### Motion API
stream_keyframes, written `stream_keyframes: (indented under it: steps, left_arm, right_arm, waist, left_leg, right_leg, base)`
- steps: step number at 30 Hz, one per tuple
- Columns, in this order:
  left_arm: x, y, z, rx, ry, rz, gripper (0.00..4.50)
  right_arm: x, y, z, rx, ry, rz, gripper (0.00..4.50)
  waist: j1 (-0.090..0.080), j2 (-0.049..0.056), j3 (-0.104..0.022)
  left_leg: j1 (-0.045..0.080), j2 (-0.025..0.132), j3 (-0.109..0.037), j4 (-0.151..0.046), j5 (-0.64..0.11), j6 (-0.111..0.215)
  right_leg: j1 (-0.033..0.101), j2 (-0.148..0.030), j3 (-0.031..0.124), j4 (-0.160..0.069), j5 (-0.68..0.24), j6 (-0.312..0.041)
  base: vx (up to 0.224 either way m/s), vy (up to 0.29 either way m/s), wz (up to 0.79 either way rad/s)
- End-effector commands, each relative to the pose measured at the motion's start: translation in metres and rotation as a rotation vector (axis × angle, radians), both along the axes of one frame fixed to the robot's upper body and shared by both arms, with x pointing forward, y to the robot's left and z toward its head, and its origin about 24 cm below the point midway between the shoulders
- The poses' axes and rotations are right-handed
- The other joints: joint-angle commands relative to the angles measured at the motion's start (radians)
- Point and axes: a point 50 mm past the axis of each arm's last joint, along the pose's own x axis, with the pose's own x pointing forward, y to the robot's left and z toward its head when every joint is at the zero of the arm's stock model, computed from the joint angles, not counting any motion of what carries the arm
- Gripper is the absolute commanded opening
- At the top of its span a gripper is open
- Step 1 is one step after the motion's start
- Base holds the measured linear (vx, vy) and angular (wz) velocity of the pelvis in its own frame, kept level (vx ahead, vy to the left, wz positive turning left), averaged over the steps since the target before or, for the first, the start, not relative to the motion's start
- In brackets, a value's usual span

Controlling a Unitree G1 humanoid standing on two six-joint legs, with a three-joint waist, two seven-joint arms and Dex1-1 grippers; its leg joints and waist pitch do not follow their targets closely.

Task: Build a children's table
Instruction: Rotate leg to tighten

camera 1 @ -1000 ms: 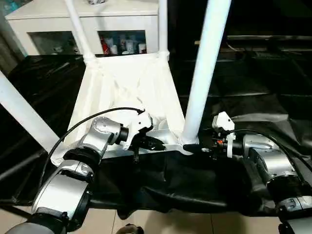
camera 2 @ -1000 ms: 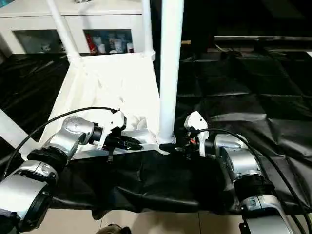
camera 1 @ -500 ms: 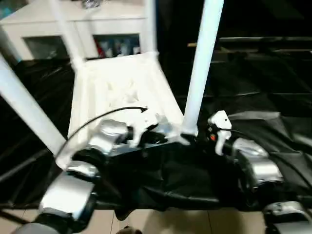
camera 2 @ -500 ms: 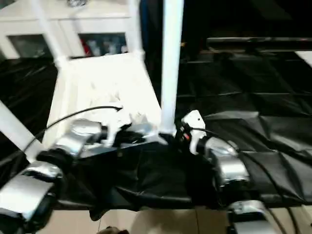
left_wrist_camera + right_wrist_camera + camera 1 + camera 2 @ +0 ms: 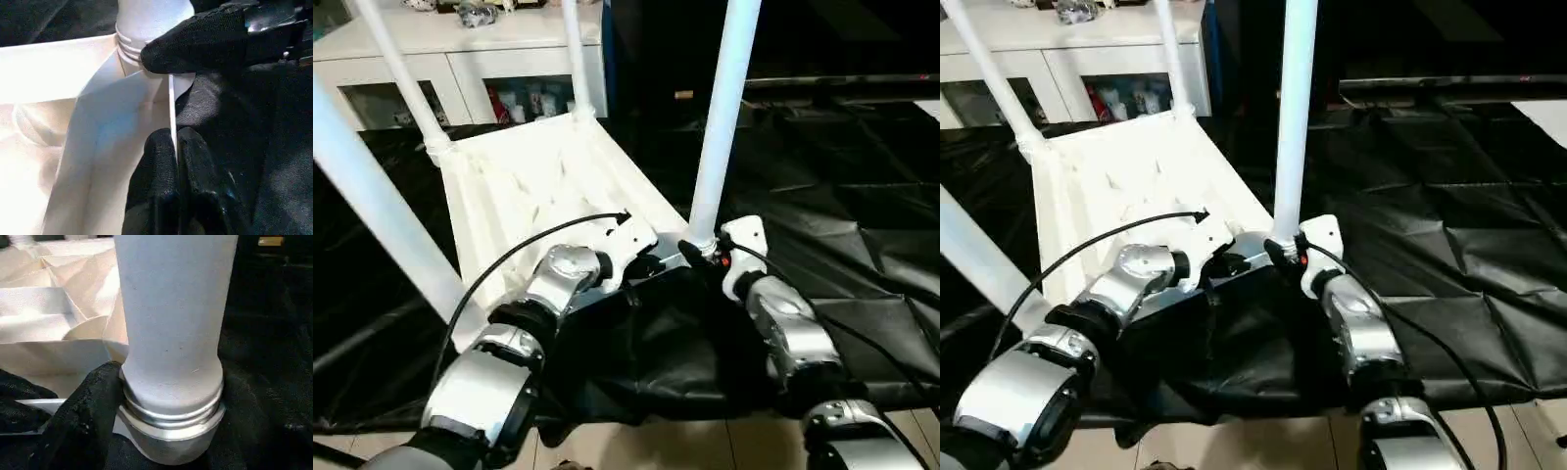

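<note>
White plastic makes up the whole piece: the tabletop (image 5: pixel 543 186) lies upside down on the black-draped worktop (image 5: pixel 822 196), ribbed underside facing up, reaching from the near edge back toward the far-left corner. I count four smooth tapered legs standing in its round corner sockets: the near-right leg (image 5: pixel 722 117), the far-right leg (image 5: pixel 574 59), the far-left leg (image 5: pixel 396 73) and the near-left leg (image 5: pixel 367 196).

My left gripper (image 5: pixel 173 161) has its jaws pressed together on the thin near rim of the tabletop, just beside the near-right socket; the wall edge runs up between the two black fingers (image 5: pixel 156 166). My right gripper (image 5: pixel 700 257) sits at the base of the near-right leg. One black finger (image 5: pixel 85 406) lies against the grooved collar (image 5: pixel 171 413) where the leg meets the socket; those jaws are partly open.

Behind the worktop's far edge stands a white cabinet (image 5: pixel 524 69) with glass doors; small bottles and jars (image 5: pixel 514 98) sit inside, their labels unreadable to me.
</note>
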Motion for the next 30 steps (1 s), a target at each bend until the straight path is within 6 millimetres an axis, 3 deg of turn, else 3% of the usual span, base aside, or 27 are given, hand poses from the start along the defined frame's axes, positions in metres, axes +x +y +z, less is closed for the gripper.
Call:
stream_keyframes:
  steps: [1, 3, 5, 6, 7, 8, 12, 14, 18, 20, 26, 30]
  left_arm:
    - [-0.011, -0.026, 0.009, -0.086, -0.009, -0.191, 0.00]
    - [-0.010, -0.016, 0.009, -0.076, 0.000, -0.219, 0.00]
    - [-0.011, -0.004, 0.010, -0.065, 0.016, -0.262, 0.00]
    - [-0.011, -0.002, 0.010, -0.066, 0.019, -0.271, 0.00]
    - [-0.012, 0.003, 0.010, -0.068, 0.032, -0.288, 0.00]
    - [-0.013, 0.007, 0.011, -0.074, 0.045, -0.312, 0.00]
    - [-0.015, 0.017, 0.012, -0.079, 0.084, -0.363, 0.00]
    - [-0.017, 0.023, 0.013, -0.074, 0.102, -0.387, 0.00]
    - [-0.017, 0.030, 0.013, -0.074, 0.114, -0.396, 0.00]
    - [-0.017, 0.032, 0.013, -0.073, 0.117, -0.394, 0.00]
    - [-0.017, 0.033, 0.014, -0.081, 0.120, -0.396, 0.00]
    - [-0.017, 0.032, 0.014, -0.081, 0.114, -0.387, 0.00]
  right_arm:
    - [-0.010, 0.030, 0.001, 0.015, 0.015, 0.273, 3.56]
    - [-0.012, 0.018, 0.004, -0.010, 0.015, 0.350, 3.74]
    - [-0.016, 0.002, 0.009, -0.047, 0.023, 0.428, 3.74]
    - [-0.016, 0.000, 0.010, -0.052, 0.024, 0.439, 3.74]
    - [-0.017, -0.007, 0.012, -0.064, 0.024, 0.459, 3.74]
    - [-0.017, -0.013, 0.014, -0.071, 0.029, 0.477, 3.74]
    - [-0.017, -0.023, 0.017, -0.088, 0.043, 0.514, 3.74]
    - [-0.018, -0.028, 0.020, -0.094, 0.050, 0.539, 3.74]
    - [-0.017, -0.030, 0.022, -0.082, 0.065, 0.573, 3.74]
    - [-0.017, -0.029, 0.022, -0.074, 0.071, 0.585, 3.50]
    - [-0.020, -0.027, 0.020, -0.047, 0.082, 0.609, 2.97]
    - [-0.023, -0.023, 0.016, -0.026, 0.092, 0.614, 2.75]
  waist:
    - [0.008, -0.014, -0.053]
    - [0.014, -0.017, -0.059]
    - [0.025, -0.016, -0.068]
    - [0.025, -0.016, -0.068]
    - [0.036, -0.019, -0.072]
    - [0.042, -0.016, -0.070]
    - [0.055, -0.015, -0.070]
    - [0.062, -0.013, -0.067]
    - [0.061, -0.018, -0.064]
    - [0.061, -0.018, -0.064]
    - [0.063, -0.018, -0.069]
    - [0.063, -0.017, -0.069]
  left_leg:
    - [0.022, 0.062, -0.038, -0.086, -0.354, 0.033]
    - [0.020, 0.061, -0.034, -0.077, -0.282, 0.066]
    - [0.016, 0.061, -0.030, -0.060, -0.169, 0.128]
    - [0.016, 0.061, -0.030, -0.060, -0.169, 0.128]
    - [0.009, 0.059, -0.029, -0.050, -0.119, 0.167]
    - [0.011, 0.060, -0.028, -0.050, -0.119, 0.175]
    - [0.013, 0.068, -0.031, -0.052, -0.136, 0.162]
    - [0.016, 0.073, -0.032, -0.058, -0.177, 0.134]
    - [0.015, 0.071, -0.031, -0.063, -0.223, 0.105]
    - [0.014, 0.070, -0.031, -0.063, -0.224, 0.101]
    - [0.009, 0.068, -0.031, -0.053, -0.155, 0.130]
    - [0.008, 0.067, -0.031, -0.052, -0.156, 0.136]
  right_leg:
    - [0.026, -0.067, 0.036, -0.083, -0.189, -0.217]
    - [0.030, -0.066, 0.034, -0.073, -0.090, -0.240]
    - [0.034, -0.069, 0.028, -0.056, 0.065, -0.270]
    - [0.034, -0.069, 0.028, -0.056, 0.065, -0.270]
    - [0.036, -0.070, 0.026, -0.048, 0.123, -0.277]
    - [0.030, -0.070, 0.025, -0.049, 0.113, -0.278]
    - [0.027, -0.068, 0.025, -0.049, 0.050, -0.278]
    - [0.021, -0.066, 0.026, -0.050, 0.001, -0.281]
    - [0.021, -0.069, 0.027, -0.053, -0.045, -0.278]
    - [0.020, -0.071, 0.027, -0.054, -0.058, -0.274]
    - [0.022, -0.071, 0.026, -0.045, 0.012, -0.276]
    - [0.022, -0.070, 0.025, -0.047, 0.005, -0.278]
  base:
    - [0.000, 0.000, 0.00]
    - [0.000, 0.000, 0.00]
    - [0.000, 0.000, 0.00]
    - [0.000, 0.000, 0.00]
    - [0.000, 0.000, 0.00]
    - [0.000, 0.000, 0.00]
    - [0.000, 0.000, 0.00]
    - [0.000, 0.000, 0.00]
    - [0.000, 0.000, 0.00]
    - [0.000, 0.000, 0.00]
    - [0.000, 0.000, 0.00]
    - [0.000, 0.000, 0.00]
